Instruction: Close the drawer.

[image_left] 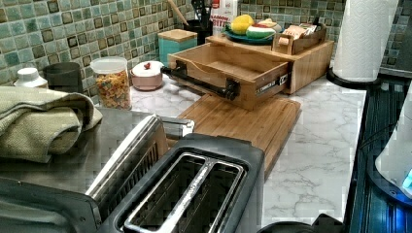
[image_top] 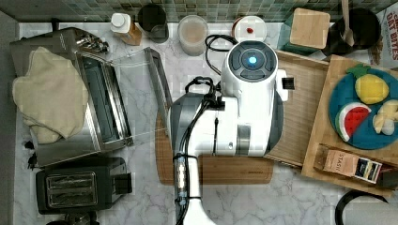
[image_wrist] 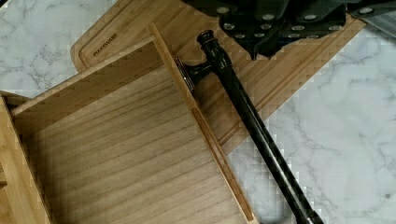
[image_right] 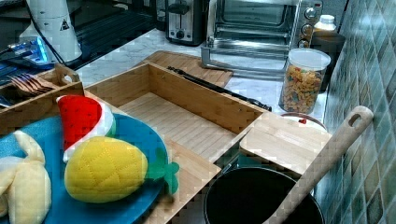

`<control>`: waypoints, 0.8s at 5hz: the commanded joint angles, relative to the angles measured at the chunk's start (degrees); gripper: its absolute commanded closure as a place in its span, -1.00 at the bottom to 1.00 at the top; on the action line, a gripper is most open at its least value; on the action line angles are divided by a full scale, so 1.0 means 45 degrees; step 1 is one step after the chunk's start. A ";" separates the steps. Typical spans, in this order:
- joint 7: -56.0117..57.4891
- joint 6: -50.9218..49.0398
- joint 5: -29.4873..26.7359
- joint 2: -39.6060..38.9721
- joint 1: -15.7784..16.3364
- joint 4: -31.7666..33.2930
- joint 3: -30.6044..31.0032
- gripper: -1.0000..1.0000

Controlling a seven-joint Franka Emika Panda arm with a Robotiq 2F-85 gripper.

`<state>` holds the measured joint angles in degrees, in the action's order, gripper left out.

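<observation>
The rigid wooden drawer (image_wrist: pixel 130 154) stands pulled out above the table (image_wrist: pixel 341 135); its black handle (image_wrist: pixel 252 126) suits pushing. Jaws' state: shut or nearly shut.

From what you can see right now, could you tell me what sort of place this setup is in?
It looks like a kitchen counter, possibly a staged one: a marble-look worktop against a green tiled wall, with a toaster oven, a slot toaster and a wooden organizer whose drawer is pulled open.
</observation>
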<state>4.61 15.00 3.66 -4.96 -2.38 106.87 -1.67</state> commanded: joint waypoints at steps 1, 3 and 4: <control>0.0825 0.0666 0.0048 -0.0572 0.0020 -0.0329 0.0116 1.00; 0.2245 0.2179 0.0742 -0.1822 0.0306 -0.0720 0.0345 1.00; 0.3335 0.1078 0.0030 -0.3249 0.0130 -0.2444 0.0408 1.00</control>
<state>16.94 23.22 4.70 -14.06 -2.51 104.97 -1.22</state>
